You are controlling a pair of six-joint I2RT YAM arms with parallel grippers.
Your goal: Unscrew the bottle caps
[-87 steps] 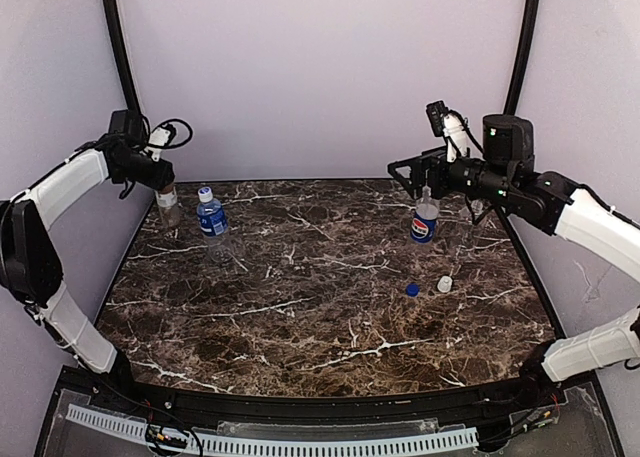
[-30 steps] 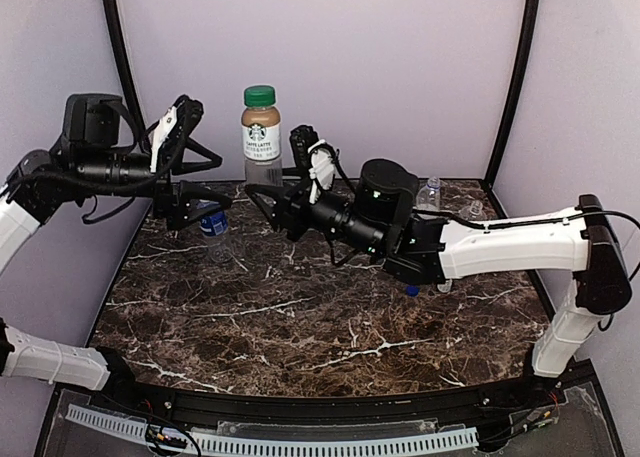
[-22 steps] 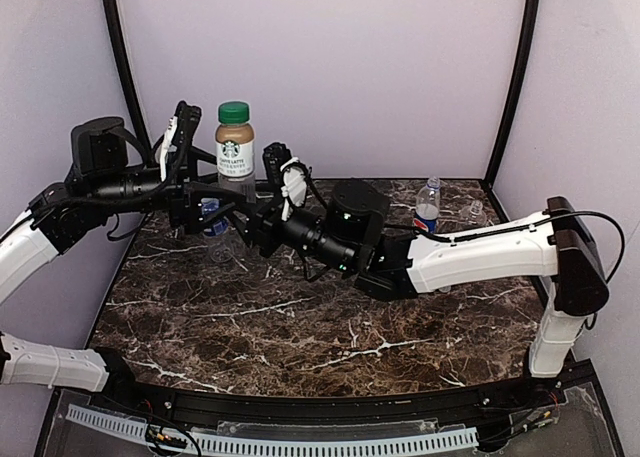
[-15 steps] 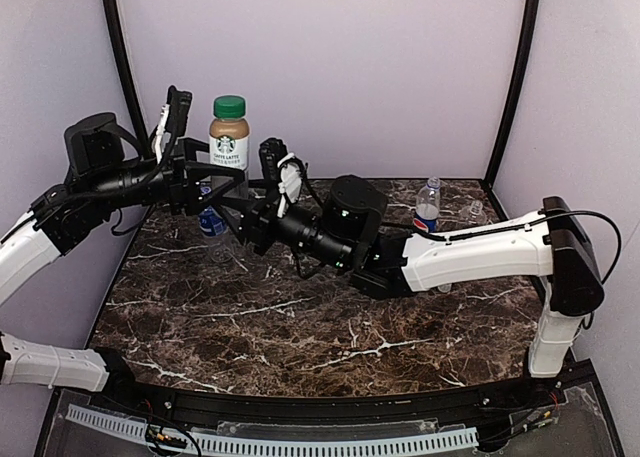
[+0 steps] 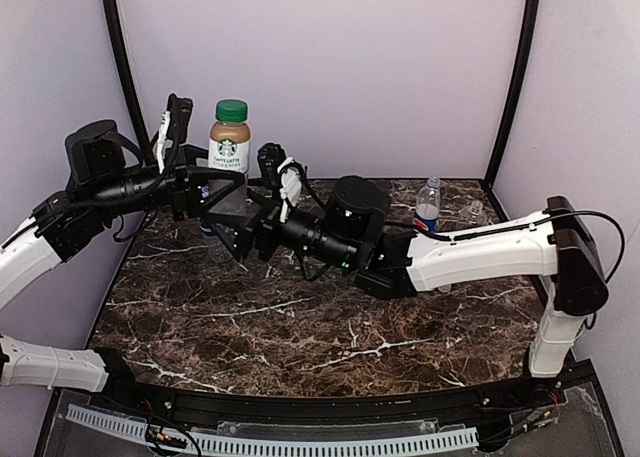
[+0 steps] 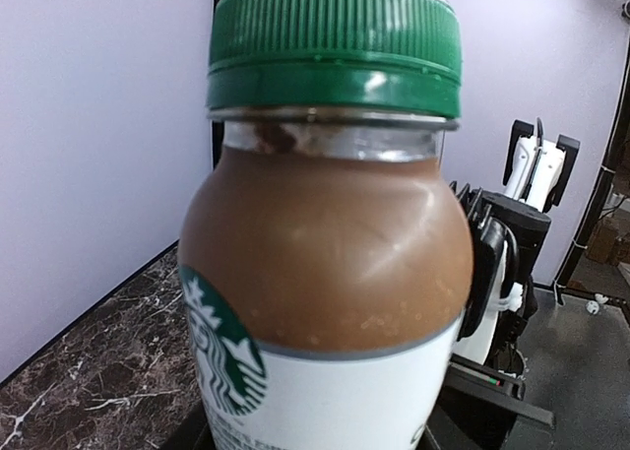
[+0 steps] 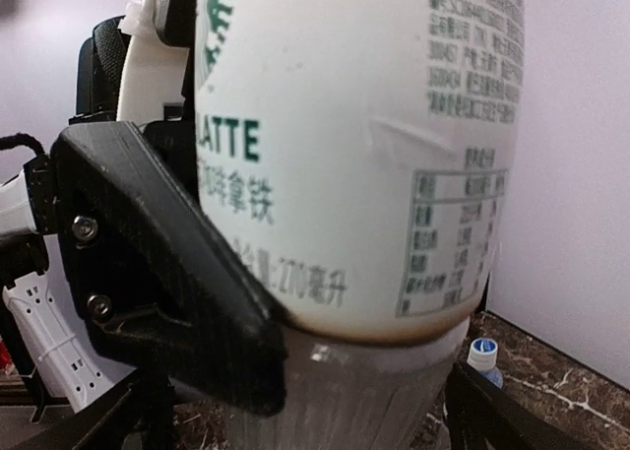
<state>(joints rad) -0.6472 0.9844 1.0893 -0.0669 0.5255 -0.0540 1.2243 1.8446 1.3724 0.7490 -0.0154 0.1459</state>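
While the overhead camera gives the whole layout, with the Starbucks latte bottle (image 5: 229, 157) upright in the air over the back-left of the marble tabletop (image 5: 300, 327) and both arms meeting at it, you only get the details from the wrist cams. The left wrist view is basically filled by the bottle's top half: green cap (image 6: 335, 41) seated on the neck, brown coffee right up under it, the logo at lower left, and the right arm (image 6: 497, 263) just behind. The right wrist view catches the other end: the white label with its small print, the clear base, and a blue cap (image 7: 481, 353) low on the right over the marble. The overhead shot mostly hides that cap behind the arms. Overhead also has the Pepsi bottle (image 5: 426, 207) standing at the back right, well apart from all this. The left fingers (image 5: 197, 187) are closed in around the latte bottle's lower body and are carrying it. The right fingers (image 7: 167, 273) are spread wide, straddling the base. One black finger is right up against the label's edge and the other sits just beside the clear part, and I can't tell if they're actually squeezing.
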